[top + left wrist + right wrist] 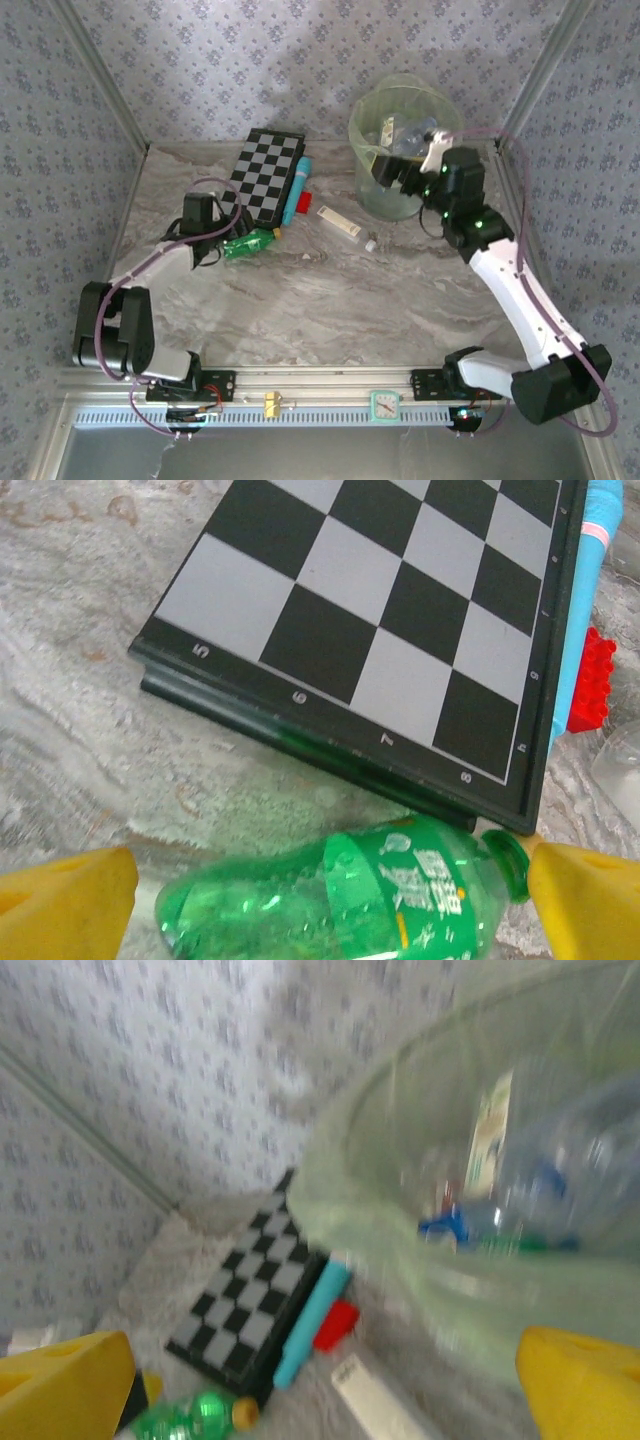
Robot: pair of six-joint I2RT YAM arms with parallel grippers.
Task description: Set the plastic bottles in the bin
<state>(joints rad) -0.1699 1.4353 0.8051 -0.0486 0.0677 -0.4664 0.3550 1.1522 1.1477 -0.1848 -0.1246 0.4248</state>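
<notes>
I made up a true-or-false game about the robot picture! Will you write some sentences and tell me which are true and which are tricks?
1. The green plastic bottle lies on its side on the marble table. True.
2. The left hand is squeezed shut on that bottle. False: its yellow fingers stand open, one on each side of the bottle.
3. The round pale-green bin has bottles inside it. True.
4. The long cyan tube is inside the bin. False: it lies on the table beside the black-and-white checkerboard.
5. The right hand is open, close to the bin. True.
</notes>
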